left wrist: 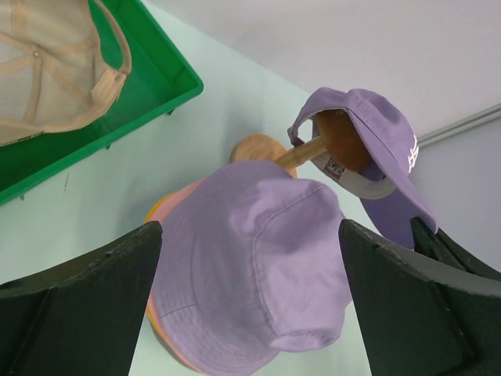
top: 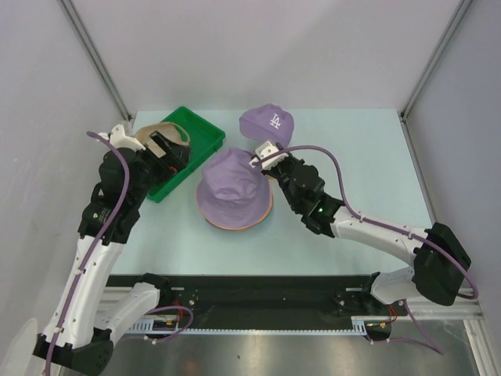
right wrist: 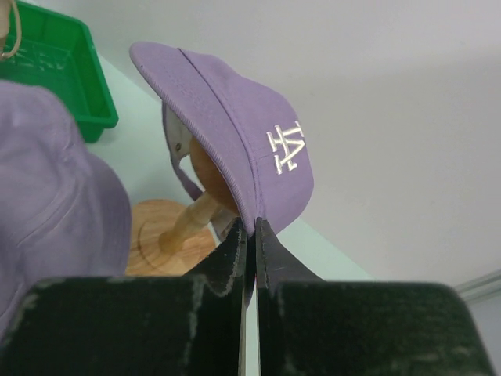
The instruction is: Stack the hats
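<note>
The right claw (right wrist: 250, 225) has its two black fingers pressed together, tips at the lower edge of the brim of the lavender cloth baseball cap with white stitched letters (right wrist: 235, 117). I cannot tell whether any brim cloth is caught between them. The cap sits on the rounded top of a wooden stand (right wrist: 184, 227) at the back of the pale table (top: 352, 157), just behind the pile of hats (top: 235, 225), which is topped by a lavender cloth bucket hat (top: 233, 184). The step in hand looks like getting this cap off its stand and onto the pile. To do it well, the pinch should take a good depth of the stiff brim, not just its edge, since a shallow hold on cloth is likely to slip. The lift should go up and clear of the knob before moving toward the pile, or the light stand may tip or drag along. The cap should then come down crown-up, centred over the bucket hat's crown, so the soft pile stays level. The left claw (top: 168, 149) is spread wide with nothing in it, poised over the green plastic tray (top: 200, 129) where a tan baseball cap (left wrist: 47, 70) lies upside down. It is best kept there, away from the pile.
</note>
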Available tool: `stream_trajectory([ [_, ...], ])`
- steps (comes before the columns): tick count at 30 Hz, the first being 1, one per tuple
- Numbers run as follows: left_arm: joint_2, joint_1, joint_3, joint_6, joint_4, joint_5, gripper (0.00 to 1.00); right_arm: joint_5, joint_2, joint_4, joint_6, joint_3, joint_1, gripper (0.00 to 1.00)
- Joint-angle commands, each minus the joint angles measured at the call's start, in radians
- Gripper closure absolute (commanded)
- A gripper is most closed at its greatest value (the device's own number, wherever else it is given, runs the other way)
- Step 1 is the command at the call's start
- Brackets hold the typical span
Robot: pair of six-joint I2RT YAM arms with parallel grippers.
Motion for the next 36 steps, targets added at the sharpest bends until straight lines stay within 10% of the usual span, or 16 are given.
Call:
stream_trajectory([
  [1,-0.049,0.01,-0.027,0.033,-0.027,0.016,0.0,0.074,-0.042,0.094,-0.002,-0.048,0.062,1.0],
  [9,-0.097,0.024,-0.048,0.068,-0.076,0.009,0.0,0.238,-0.022,0.079,0.036,-0.117,0.125,0.88],
  [12,-0.108,0.034,-0.047,0.083,-0.088,0.013,0.0,0.297,-0.032,0.01,0.085,-0.109,0.127,0.64],
  [14,-0.111,0.045,-0.048,0.1,-0.093,0.023,0.0,0.312,-0.043,-0.048,0.136,-0.104,0.127,0.3],
  [19,-0.1,0.053,-0.054,0.138,-0.099,0.01,0.0,0.367,-0.084,-0.129,0.199,-0.112,0.136,0.17],
  [28,-0.08,0.076,-0.033,0.174,-0.099,0.007,0.0,0.451,-0.253,-0.401,0.393,-0.037,0.176,0.14],
  [36,-0.055,0.088,-0.056,0.134,-0.076,0.056,0.0,0.104,-0.329,-0.725,0.897,0.123,-0.077,0.16],
])
